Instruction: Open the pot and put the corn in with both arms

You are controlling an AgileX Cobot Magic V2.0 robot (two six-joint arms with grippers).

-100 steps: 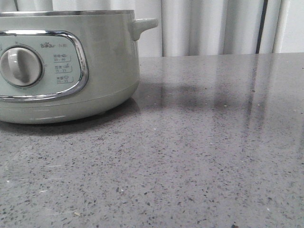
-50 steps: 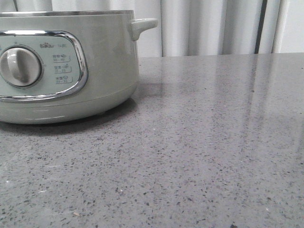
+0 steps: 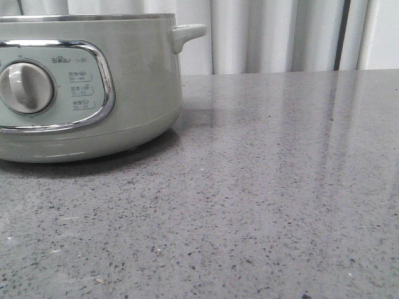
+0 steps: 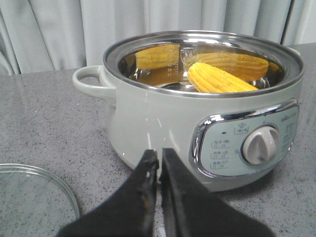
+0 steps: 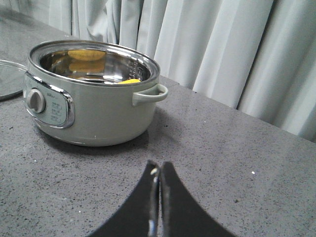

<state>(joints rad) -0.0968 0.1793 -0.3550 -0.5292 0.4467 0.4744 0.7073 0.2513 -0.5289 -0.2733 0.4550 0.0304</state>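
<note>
The sage-green pot (image 3: 131, 81) stands at the left of the grey table, lid off. It also shows in the left wrist view (image 4: 163, 123) and the right wrist view (image 5: 98, 108). The yellow corn (image 4: 217, 79) lies inside the pot against the steel wall; a sliver of it (image 5: 129, 81) shows in the right wrist view. My left gripper (image 4: 159, 154) is shut and empty, held in front of the pot's wall. My right gripper (image 5: 158, 168) is shut and empty above the table, apart from the pot. Neither gripper shows in the front view.
A clear glass lid (image 4: 34, 197) lies flat on the table beside the pot; its edge (image 5: 7, 79) shows in the right wrist view. Pale curtains (image 3: 280, 34) hang behind the table's far edge. Speckled grey tabletop (image 3: 268, 187) stretches right of the pot.
A faint shadow on the table to the right of the pot has faded. The pot has not moved.
</note>
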